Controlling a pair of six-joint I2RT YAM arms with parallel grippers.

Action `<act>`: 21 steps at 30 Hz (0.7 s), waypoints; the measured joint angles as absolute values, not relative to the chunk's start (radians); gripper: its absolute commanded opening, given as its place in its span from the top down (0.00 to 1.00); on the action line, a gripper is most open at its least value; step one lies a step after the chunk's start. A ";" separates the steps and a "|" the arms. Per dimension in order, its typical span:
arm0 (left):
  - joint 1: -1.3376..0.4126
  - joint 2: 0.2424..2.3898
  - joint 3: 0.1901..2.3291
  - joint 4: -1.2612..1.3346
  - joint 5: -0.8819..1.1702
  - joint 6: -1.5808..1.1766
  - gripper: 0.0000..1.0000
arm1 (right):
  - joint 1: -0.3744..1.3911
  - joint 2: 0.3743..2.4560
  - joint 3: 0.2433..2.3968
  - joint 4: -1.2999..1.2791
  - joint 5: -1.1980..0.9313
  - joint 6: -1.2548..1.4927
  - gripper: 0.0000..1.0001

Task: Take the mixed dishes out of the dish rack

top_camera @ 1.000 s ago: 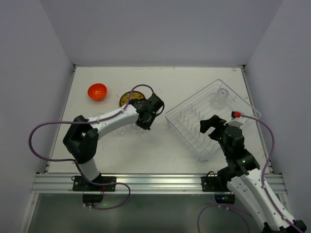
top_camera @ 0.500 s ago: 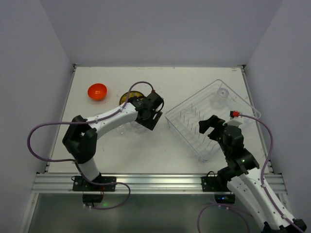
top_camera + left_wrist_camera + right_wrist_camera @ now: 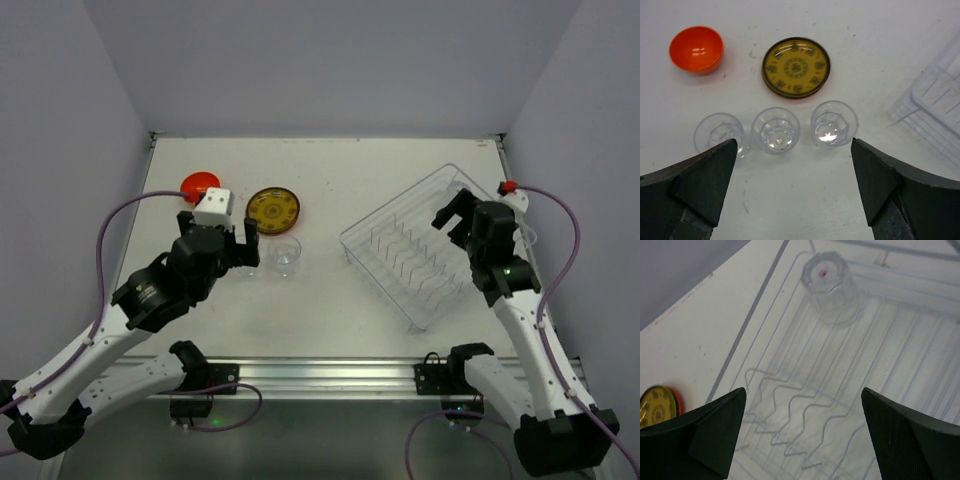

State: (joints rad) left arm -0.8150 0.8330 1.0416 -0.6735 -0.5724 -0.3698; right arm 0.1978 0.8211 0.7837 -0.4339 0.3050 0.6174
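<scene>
Now hovering with jaws wide apart, holding nothing.
Above three cups (image 3: pixel 775 131) on white desk (image 3: pixel 805 200), left jaws; above rack (image 3: pixel 890 340), right jaws.

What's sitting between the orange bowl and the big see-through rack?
The yellow patterned plate lies flat between the orange bowl and the dish rack, touching neither. The left wrist view shows it best.

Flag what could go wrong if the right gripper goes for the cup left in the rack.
The clear cup sits in a corner of the dish rack; the open right gripper could clip a wall and shove it. It looks upside down, so the grasp may slip. The three cups on the table stand close together; placing a fourth beside them could topple one.
</scene>
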 measured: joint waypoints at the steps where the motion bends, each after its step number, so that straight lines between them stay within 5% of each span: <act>1: -0.815 0.793 0.990 -0.674 -0.604 -0.379 0.00 | 0.147 0.868 0.825 -0.434 0.297 0.612 0.01; 11: -0.814 0.748 0.839 -0.669 -0.662 -0.384 0.00 | -0.049 1.560 1.362 -0.470 0.308 0.537 0.01; 21: -0.814 0.883 0.839 -0.668 -0.574 -0.374 0.00 | -0.061 1.901 1.553 -0.559 0.268 0.500 0.13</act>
State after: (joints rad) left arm -0.8139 0.8833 0.8394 -0.6678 -0.5739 -0.3737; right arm -0.0608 1.9011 1.5532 -0.5594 0.2676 0.5003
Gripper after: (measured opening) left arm 0.996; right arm 0.904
